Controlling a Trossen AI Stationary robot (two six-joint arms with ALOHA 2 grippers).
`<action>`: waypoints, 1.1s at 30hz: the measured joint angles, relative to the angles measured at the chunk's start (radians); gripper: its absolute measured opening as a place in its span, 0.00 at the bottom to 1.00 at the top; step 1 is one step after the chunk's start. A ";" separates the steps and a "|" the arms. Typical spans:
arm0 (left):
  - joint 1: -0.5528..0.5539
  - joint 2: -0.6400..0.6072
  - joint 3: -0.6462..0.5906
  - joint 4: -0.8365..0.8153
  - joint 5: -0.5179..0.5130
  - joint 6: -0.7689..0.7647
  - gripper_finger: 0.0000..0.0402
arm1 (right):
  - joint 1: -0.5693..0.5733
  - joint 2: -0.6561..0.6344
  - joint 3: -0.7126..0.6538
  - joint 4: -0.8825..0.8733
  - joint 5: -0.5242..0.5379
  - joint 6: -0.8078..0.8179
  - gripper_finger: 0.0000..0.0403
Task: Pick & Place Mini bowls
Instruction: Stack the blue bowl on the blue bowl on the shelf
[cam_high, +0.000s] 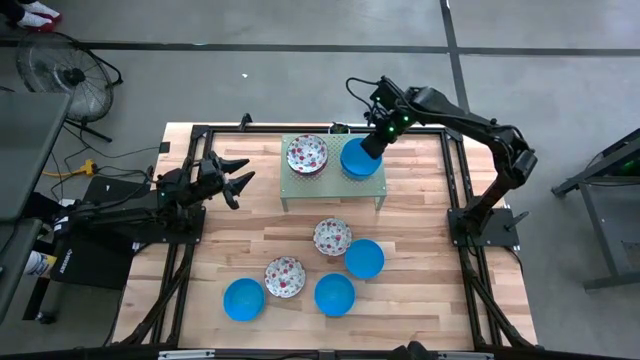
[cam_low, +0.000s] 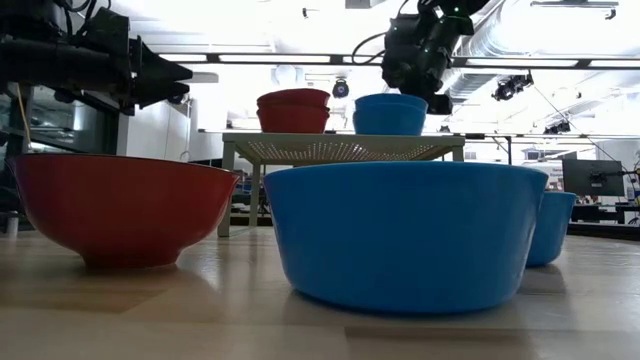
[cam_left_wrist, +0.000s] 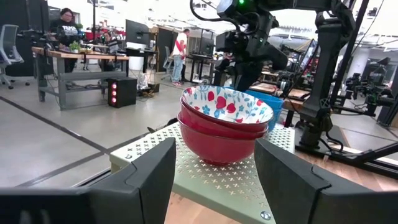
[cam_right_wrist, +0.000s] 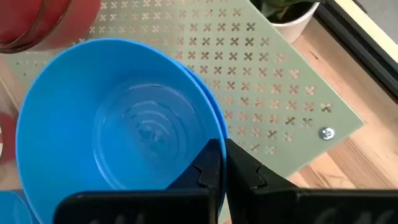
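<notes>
A green perforated stand sits mid-table toward the far edge. On it are a stack of floral bowls with red outsides and, to their right, blue bowls, one nested in another. My right gripper hangs over the blue stack's far rim, shut on the top bowl. My left gripper is open, hovering left of the stand and pointing at the floral stack. Near the front of the table rest two floral bowls and three blue ones. My right gripper pinches the top blue bowl's rim on its far side, one finger inside the bowl and one outside. The fingers come from above, slanting down. The bowl sits upright, nested in a second blue bowl on the stand.
A white pot with a plant stands just past the middle of the stand's far edge. The arm bases and black frame rails line the table's left and right sides. Bare wood lies between the stand and the near bowls. People stand in the room beyond.
</notes>
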 joint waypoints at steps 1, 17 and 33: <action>0.000 0.000 0.000 0.000 0.000 0.000 0.53 | 0.000 0.000 0.000 0.000 0.000 -0.001 0.01; 0.000 0.000 0.000 0.000 -0.001 0.000 0.53 | -0.006 -0.055 0.000 0.000 -0.025 -0.016 0.37; 0.000 0.000 0.000 0.000 -0.016 -0.003 0.53 | -0.012 -0.161 0.000 -0.005 -0.144 -0.278 0.03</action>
